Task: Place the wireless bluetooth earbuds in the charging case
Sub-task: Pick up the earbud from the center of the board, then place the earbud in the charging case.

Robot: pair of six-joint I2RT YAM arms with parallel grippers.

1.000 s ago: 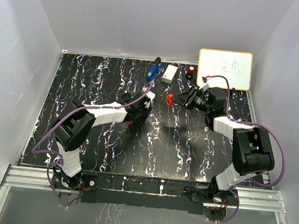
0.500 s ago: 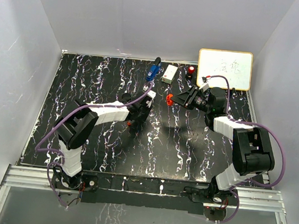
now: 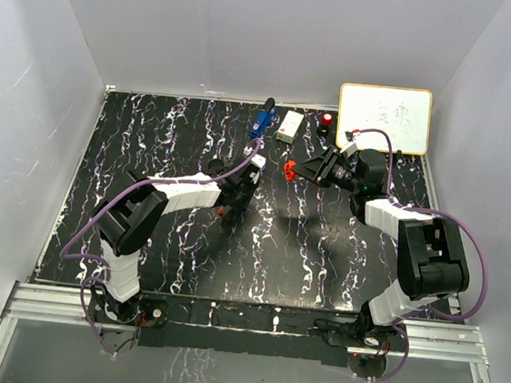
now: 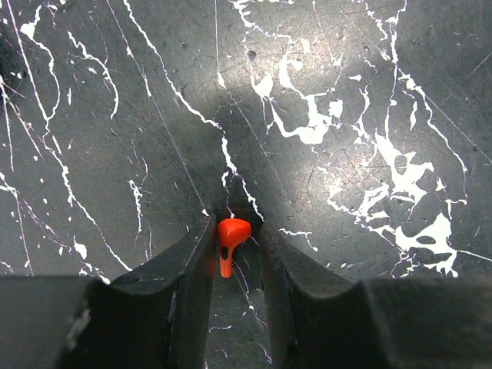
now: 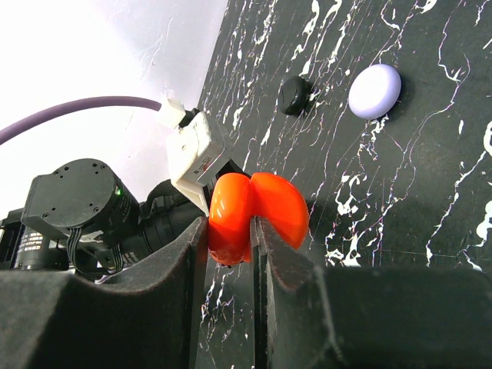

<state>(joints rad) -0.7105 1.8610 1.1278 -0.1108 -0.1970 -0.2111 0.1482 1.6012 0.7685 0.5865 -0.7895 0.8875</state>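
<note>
While my right gripper [image 5: 229,231] clamps the charging case [image 5: 265,207], I fear my left gripper's [image 4: 237,225] slightly parted jaws could squirt the rounded earbud [image 4: 231,234] sideways.

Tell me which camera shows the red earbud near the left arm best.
Left wrist view: the earbud lies large and sharp on the table, between the jaws. The top view shows it only as a tiny red speck. The right wrist view misses it, showing the case instead.
</note>
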